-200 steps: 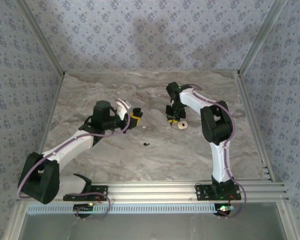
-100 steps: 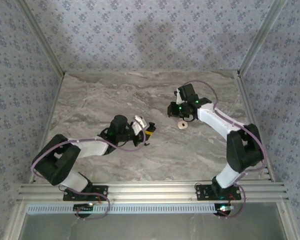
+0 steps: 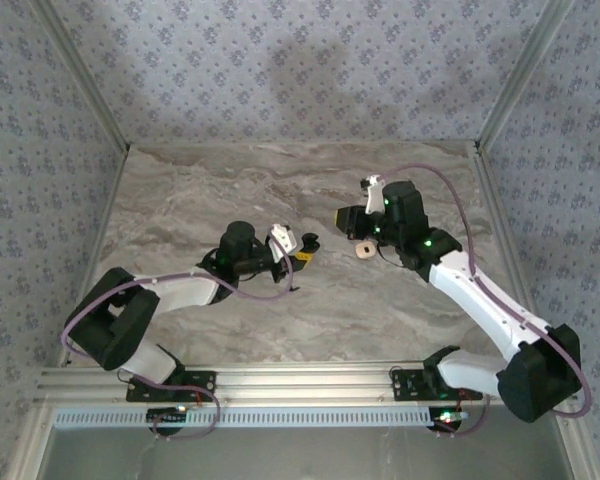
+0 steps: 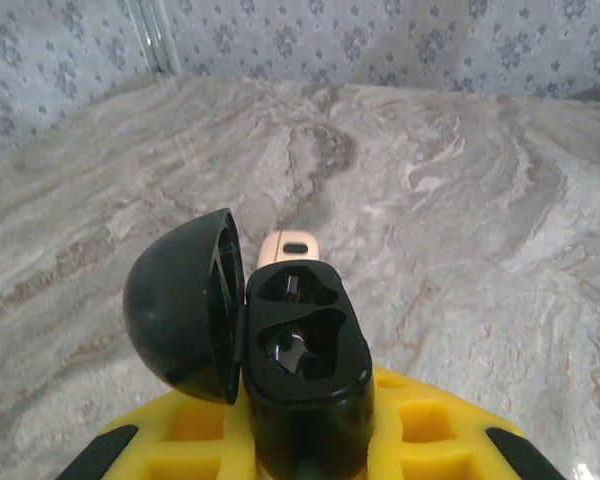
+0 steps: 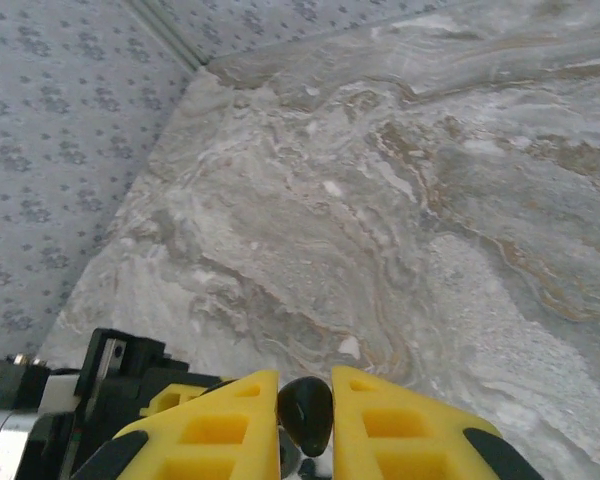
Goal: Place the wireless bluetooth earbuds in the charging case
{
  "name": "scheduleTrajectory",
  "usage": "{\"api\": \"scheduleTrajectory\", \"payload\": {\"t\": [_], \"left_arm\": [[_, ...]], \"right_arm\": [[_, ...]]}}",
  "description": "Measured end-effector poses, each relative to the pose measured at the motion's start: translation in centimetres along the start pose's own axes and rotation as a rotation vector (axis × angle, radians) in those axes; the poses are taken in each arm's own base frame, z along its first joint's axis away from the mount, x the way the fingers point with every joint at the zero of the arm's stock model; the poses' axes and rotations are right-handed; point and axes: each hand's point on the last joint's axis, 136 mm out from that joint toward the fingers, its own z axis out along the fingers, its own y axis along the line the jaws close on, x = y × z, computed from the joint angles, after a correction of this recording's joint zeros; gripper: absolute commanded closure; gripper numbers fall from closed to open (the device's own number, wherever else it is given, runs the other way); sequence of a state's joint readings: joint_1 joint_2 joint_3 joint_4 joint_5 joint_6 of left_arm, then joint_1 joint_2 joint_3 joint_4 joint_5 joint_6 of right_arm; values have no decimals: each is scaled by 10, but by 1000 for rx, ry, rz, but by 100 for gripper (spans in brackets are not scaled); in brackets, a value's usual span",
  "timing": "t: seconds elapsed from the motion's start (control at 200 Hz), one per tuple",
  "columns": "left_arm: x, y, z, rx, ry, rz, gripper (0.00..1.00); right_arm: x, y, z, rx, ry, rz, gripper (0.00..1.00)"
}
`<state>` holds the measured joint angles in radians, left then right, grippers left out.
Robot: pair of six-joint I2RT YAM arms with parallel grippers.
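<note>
Worktop (image 3: pixel 200 190): one flat slab, grey-beige marbled finish with darker brown veining, matt. It runs ahead of and below both sets of jaws.

Lying on it:
1. Beige ring (image 3: pixel 364 250), small, round, with a dark centre. It lies flat near the right jaws on their near side and well to the right of the left jaws.
2. Small black piece (image 3: pixel 293 288), just on the near side of the left jaws, too small to identify.

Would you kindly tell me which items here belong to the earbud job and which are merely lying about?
Job: open charging case in left gripper; earbud pinched in right gripper.
Lying about: small beige object on table.
</note>
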<state>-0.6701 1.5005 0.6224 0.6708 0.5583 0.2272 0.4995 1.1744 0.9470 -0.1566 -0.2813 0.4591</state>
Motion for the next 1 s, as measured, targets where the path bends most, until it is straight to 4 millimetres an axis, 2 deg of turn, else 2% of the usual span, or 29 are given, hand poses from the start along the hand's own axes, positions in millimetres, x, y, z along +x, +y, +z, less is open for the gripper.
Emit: {"api": "scheduleTrajectory", "payload": {"t": [0.2,0.43,0.74,1.004], "left_arm": [[-13,0,-1,4,-41,16,87],[-31,-2,-7,11,-87,27,87],[-53,-3,-15,4,-146,36,87],[-60,-3,-17,5,-163,40,87]], "right_arm": [[10,22,-7,-85,-15,-30,80],[2,43,-17,-168,-73,-57,79],[6,52,-14,-215,-85,-60,79],[4,57,-8,-237,-95,-65,79]]}}
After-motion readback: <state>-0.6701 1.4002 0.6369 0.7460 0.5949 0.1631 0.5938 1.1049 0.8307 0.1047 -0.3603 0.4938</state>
